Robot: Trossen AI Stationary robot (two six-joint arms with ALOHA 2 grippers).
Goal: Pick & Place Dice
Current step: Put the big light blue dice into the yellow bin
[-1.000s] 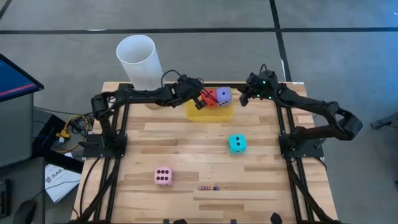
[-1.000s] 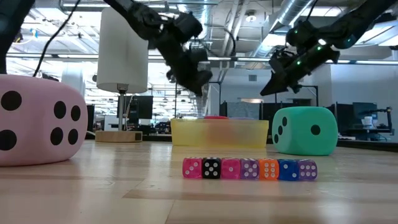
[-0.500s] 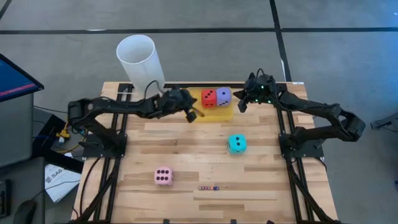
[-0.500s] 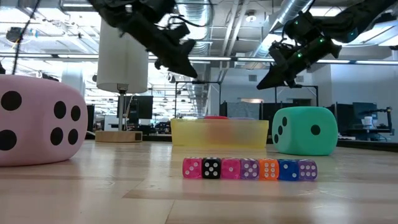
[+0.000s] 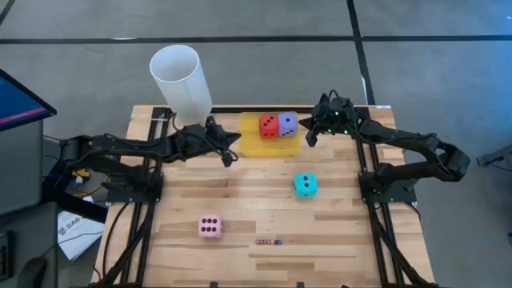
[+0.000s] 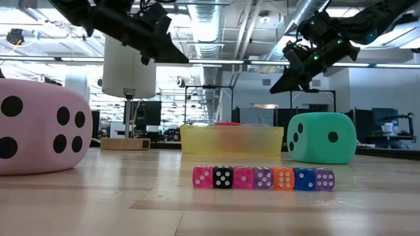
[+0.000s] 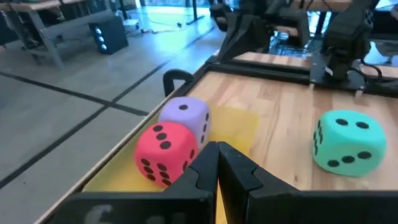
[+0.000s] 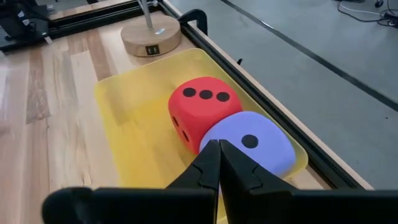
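Both hands closed and empty: left hand (image 5: 230,149) beside the yellow tray (image 5: 250,144); floor label (image 5: 78,228) perhaps unreadable.

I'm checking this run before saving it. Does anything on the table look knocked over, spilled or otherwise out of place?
Nothing stands out. The red die and purple die sit side by side in the yellow tray. The cyan die and pink die rest flat on the table, and the row of tiny dice is straight.
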